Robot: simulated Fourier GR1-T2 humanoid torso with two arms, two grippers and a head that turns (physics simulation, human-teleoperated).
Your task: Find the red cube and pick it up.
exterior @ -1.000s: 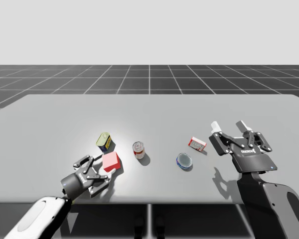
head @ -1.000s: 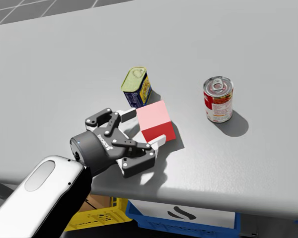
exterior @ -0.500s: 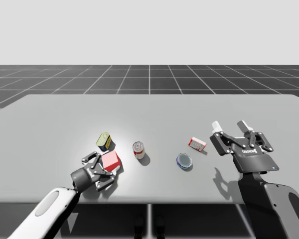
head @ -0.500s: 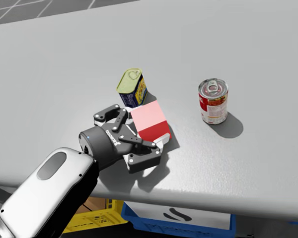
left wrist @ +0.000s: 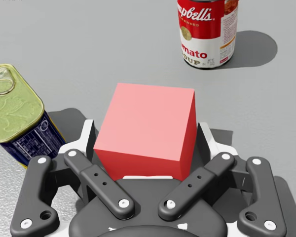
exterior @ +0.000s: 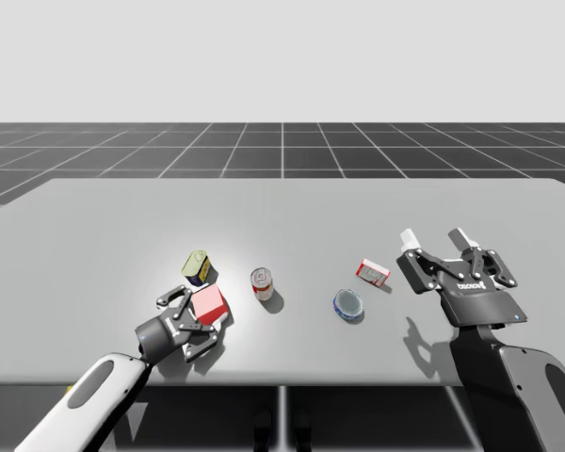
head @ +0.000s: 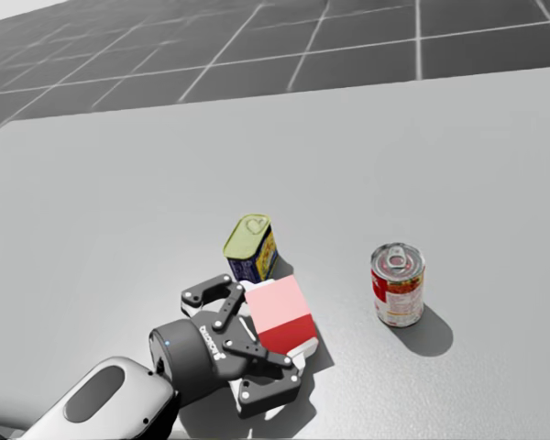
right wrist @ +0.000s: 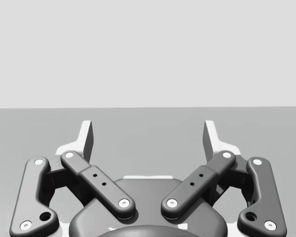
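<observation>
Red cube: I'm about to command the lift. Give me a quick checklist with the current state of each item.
1. Red cube sits between the left end effector's fingers: ok.
2. Both fingers touch the cube from opposite sides: ok.
3. Cube rests level on the table, not yet lifted: ok.
4. Yellow-topped blue tin is close beside the left end effector but apart from it: ok, though tight, so lift straight up.
5. Red-and-white can stands ahead of the cube, well clear: ok.
6. Right end effector is open and far from the cube: ok.
</observation>
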